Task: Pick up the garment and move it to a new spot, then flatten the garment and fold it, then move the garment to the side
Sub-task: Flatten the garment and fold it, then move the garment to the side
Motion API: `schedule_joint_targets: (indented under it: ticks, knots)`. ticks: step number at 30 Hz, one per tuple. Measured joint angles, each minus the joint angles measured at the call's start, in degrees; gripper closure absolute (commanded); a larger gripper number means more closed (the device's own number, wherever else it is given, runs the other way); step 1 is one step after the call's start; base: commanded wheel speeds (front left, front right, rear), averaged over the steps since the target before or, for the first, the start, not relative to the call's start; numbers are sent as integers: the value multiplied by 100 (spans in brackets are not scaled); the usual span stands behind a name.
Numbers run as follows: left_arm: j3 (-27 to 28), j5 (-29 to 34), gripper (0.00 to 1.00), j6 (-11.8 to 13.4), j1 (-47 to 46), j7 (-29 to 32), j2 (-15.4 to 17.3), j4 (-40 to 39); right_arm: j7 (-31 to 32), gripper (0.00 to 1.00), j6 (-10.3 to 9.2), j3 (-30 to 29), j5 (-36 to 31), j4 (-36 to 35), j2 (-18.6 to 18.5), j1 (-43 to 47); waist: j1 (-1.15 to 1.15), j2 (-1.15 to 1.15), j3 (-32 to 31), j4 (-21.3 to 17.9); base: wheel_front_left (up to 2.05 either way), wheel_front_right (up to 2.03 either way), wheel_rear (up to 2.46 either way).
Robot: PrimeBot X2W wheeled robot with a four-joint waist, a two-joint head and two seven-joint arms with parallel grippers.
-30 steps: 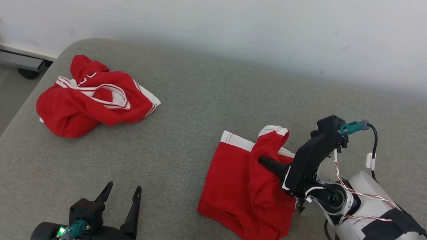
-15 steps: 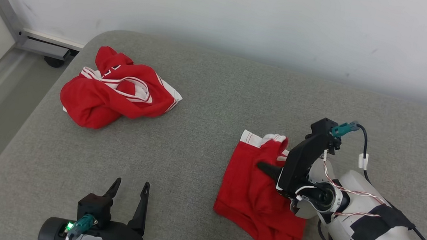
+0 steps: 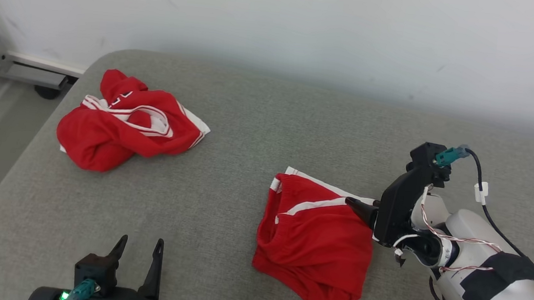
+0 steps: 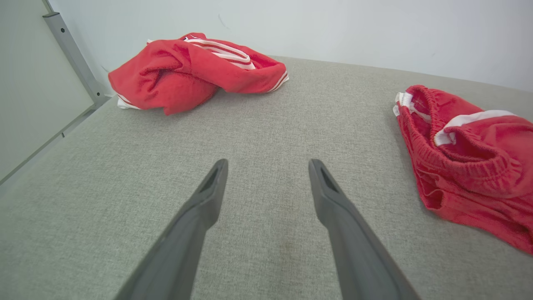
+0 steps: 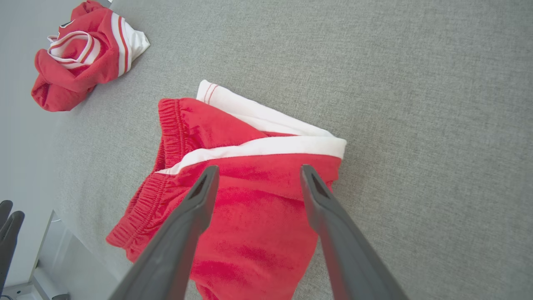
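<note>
The shorts (image 3: 314, 243) lie on the right half of a grey cushion (image 3: 249, 133), folded into a rough square with a puffy, rounded near edge. The cloth is a soft, fleecy red knit. A gathered elastic waistband runs ribbed down their left side, and a smooth white band crosses the top fold on a slant, with a second white strip showing beneath it at the far edge.

The right gripper (image 5: 259, 168) has its two long, dark, tapered fingers spread wide with nothing between them. Their matte tips stand over the red cloth just below the white band, at the right edge of the shorts. Whether they touch the cloth cannot be told.

The left gripper (image 3: 140, 241) is open too, its fingers splayed in a narrow V over bare cushion near the front edge, well apart from the shorts.

The cushion has a coarse, flat weave and a rounded far-left corner. Near that corner sits a crumpled red heap (image 3: 122, 128) – bunched, lumpy folds, with thin red-and-white striped trim curling across the top. Behind the cushion rises a plain white wall (image 3: 279, 24), smooth and faintly scuffed.
</note>
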Motion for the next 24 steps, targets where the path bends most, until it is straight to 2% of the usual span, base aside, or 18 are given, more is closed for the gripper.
schedule_joint_targets:
  ticks: [10,24]
  knots:
    - [13,250,0,0,4,1,-19,-123,8,0,30,16,-36,-11,-175,274,0,0,-48,-272,0,0,0]
    - [-191,267,0,0,-35,60,-223,-171,257,0,-93,-35,126,245,-122,358,0,0,14,-11,0,0,0]
